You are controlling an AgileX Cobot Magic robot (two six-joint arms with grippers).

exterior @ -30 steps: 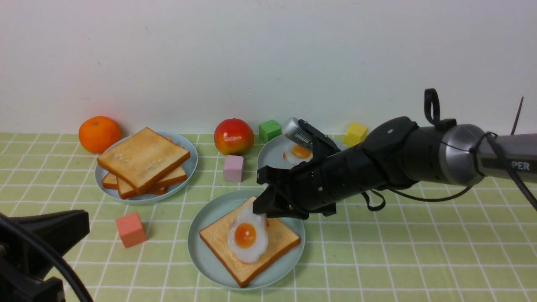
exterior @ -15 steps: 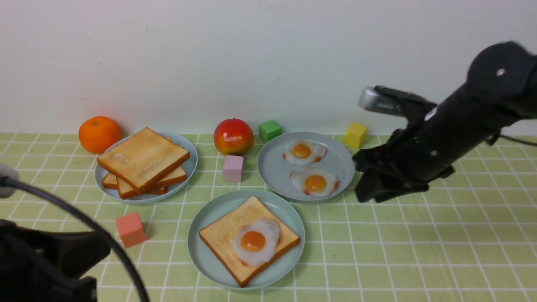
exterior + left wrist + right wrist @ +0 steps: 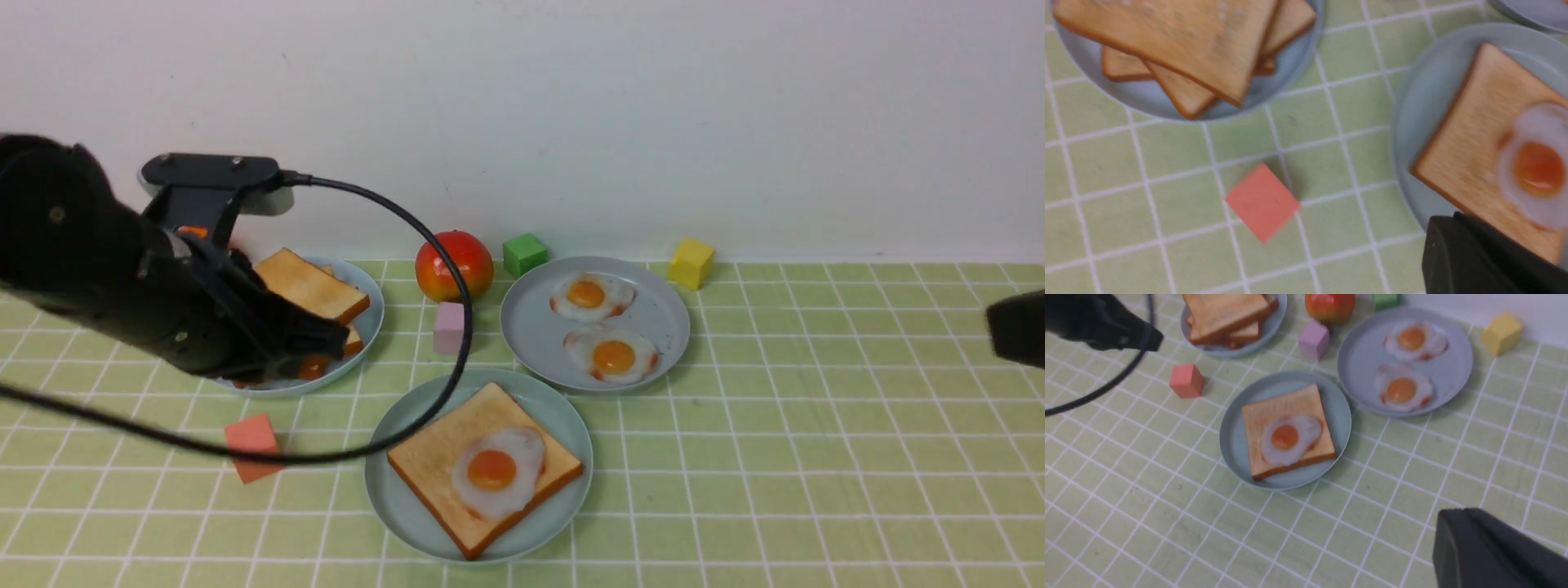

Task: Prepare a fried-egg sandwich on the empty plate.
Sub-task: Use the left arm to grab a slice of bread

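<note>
front: low, facing wall (image 3: pixel 571 122) | left wrist: close, looking down | right wrist: higher, oblique | shared: mint plate (image 3: pixel 406 510)

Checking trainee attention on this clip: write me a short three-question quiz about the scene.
1. True or false: the white fried egg on the square golden toast slice in the round pale mint-green plastic plate lies uncovered.
2. How many fried eggs lie on the round grey-blue plastic plate at back right?
3. Which block lies nearest the robot: A salmon-pink cube, B yellow cube, C green cube?
Key: 1 true; 2 two; 3 A.
</note>
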